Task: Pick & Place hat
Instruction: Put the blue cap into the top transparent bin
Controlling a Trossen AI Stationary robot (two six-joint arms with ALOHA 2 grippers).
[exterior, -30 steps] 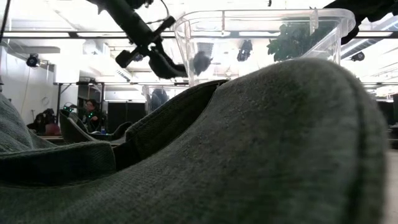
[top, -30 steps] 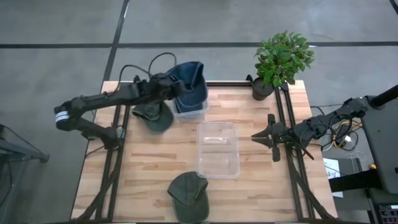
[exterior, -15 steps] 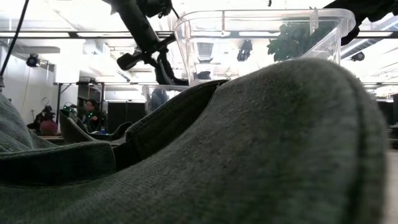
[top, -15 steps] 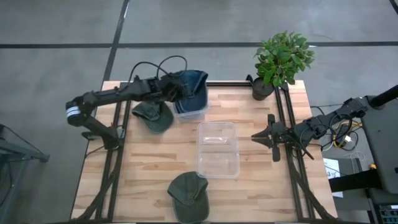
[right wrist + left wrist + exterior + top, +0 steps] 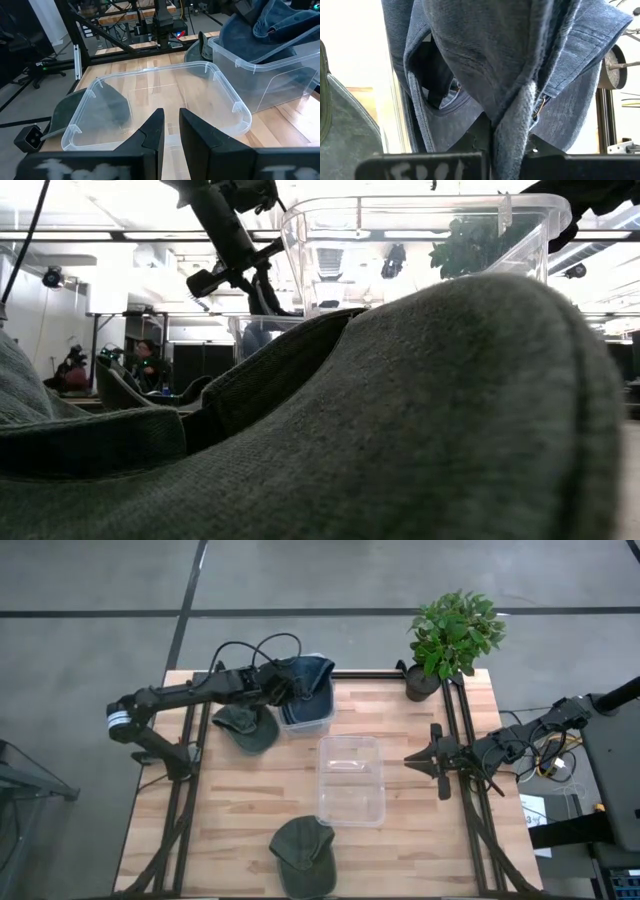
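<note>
My left gripper (image 5: 283, 690) is shut on a blue denim hat (image 5: 308, 680) above a small clear bin (image 5: 305, 718) near the table's far edge. In the right wrist view the denim hat (image 5: 270, 22) sags into this small bin (image 5: 270, 75). One green hat (image 5: 250, 727) lies flat on the table beside that bin. Another green hat (image 5: 303, 856) lies by the near edge and fills the low view (image 5: 400, 430). My right gripper (image 5: 410, 758) waits at the right, its fingers a narrow gap apart (image 5: 171, 117). My left gripper pinches a bunched fold of the denim hat's edge (image 5: 512, 120) between its two fingers (image 5: 472, 137), in several layers. It reaches in from the table's left. The hat droops beyond the fingers, its lower part inside the small bin.
A large clear bin (image 5: 350, 780) sits mid-table, just ahead of the right gripper (image 5: 155, 95). A potted plant (image 5: 455, 632) stands at the far right corner. Black frame rails run along both sides of the table. People show in the room beyond, far off (image 5: 148, 360).
My left gripper has moved down toward the small bin, staying shut on the denim hat. The hat, held higher a second ago, has come down over and into the bin. The right arm has kept still.
</note>
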